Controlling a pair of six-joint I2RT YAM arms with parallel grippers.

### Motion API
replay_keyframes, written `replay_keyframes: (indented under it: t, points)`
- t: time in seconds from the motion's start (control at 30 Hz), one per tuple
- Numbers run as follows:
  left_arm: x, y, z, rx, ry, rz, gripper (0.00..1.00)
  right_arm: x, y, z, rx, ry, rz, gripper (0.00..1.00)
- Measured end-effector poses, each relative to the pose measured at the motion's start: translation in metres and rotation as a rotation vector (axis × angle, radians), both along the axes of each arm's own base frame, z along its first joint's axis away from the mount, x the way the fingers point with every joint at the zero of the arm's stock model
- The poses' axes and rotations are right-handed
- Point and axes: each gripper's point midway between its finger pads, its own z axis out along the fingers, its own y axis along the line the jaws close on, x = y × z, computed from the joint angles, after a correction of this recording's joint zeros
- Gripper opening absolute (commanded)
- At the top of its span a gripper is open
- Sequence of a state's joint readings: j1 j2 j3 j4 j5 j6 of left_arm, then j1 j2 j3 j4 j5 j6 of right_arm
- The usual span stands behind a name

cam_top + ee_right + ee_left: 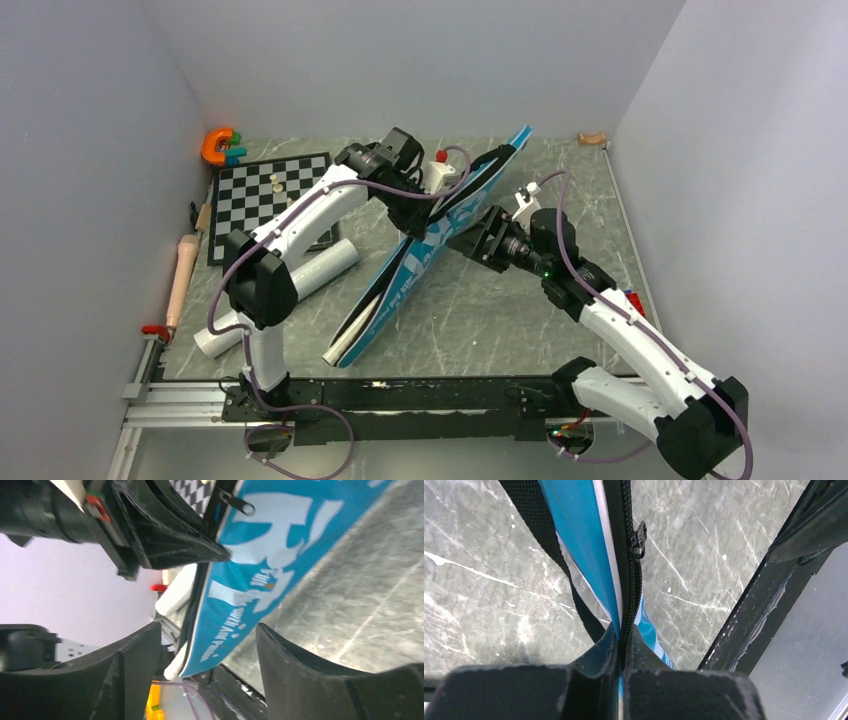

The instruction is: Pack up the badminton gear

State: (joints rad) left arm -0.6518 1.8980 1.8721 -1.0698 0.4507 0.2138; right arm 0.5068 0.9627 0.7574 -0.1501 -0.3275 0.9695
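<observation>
The blue racket-shaped bag (430, 245) stands on its long edge and runs diagonally from front centre to the back. My left gripper (415, 222) is shut on its black zip edge (626, 580) about halfway along. The zip pull (639, 534) hangs just beyond my left gripper (624, 641), and the black strap (549, 550) runs beside it. My right gripper (478, 240) stands open just right of the bag with nothing held. In the right wrist view the bag's printed side (280, 545) lies past my right gripper (207, 627). The pale-grey tube (300, 283) lies under the left arm.
A chessboard (262, 195) with small pale pieces lies at the back left, with an orange and teal toy (220, 147) behind it. A wooden rolling pin (182, 275) lies along the left wall. A small wooden piece (592, 138) sits in the back right corner.
</observation>
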Motion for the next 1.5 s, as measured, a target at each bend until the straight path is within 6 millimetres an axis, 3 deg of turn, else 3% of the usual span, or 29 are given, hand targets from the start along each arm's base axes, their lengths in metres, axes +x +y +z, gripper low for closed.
replay_keyframes:
  t: [0.17,0.27,0.4,0.53,0.67,1.0,1.07,1.17,1.3,1.4,1.5]
  points:
    - [0.011,-0.001,0.001,-0.015,0.016,0.049,0.0,-0.009,0.008,-0.017,-0.121,0.005,0.015,0.87]
    - [0.009,-0.003,-0.002,-0.022,0.043,0.061,0.0,-0.018,0.035,-0.026,-0.224,0.009,0.072,0.9]
    - [0.008,-0.006,-0.006,-0.023,0.076,0.078,0.0,-0.022,0.075,-0.02,-0.319,-0.051,0.116,0.95]
    - [0.007,-0.007,-0.005,-0.034,0.095,0.095,0.0,-0.02,0.098,-0.013,-0.388,-0.097,0.091,0.94]
    - [0.009,-0.006,-0.004,-0.038,0.103,0.111,0.0,-0.012,0.112,-0.013,-0.472,-0.119,0.041,0.9]
    - [0.009,-0.006,-0.004,-0.043,0.106,0.111,0.0,-0.017,0.12,-0.059,-0.772,-0.111,0.007,0.85]
    - [0.008,-0.007,-0.004,-0.042,0.106,0.108,0.0,-0.017,0.118,-0.068,-0.809,-0.103,0.007,0.8]
    - [0.008,-0.007,-0.005,-0.04,0.106,0.105,0.0,-0.016,0.115,-0.076,-0.844,-0.099,0.011,0.64]
    - [0.007,-0.005,-0.006,-0.038,0.104,0.103,0.0,-0.016,0.112,-0.076,-0.856,-0.11,0.013,0.34]
    - [0.007,-0.005,-0.005,-0.042,0.101,0.105,0.0,-0.019,0.104,-0.074,-0.851,-0.125,0.012,0.0]
    - [0.007,-0.005,-0.001,-0.05,0.093,0.106,0.0,-0.022,0.092,-0.069,-0.844,-0.144,0.003,0.0]
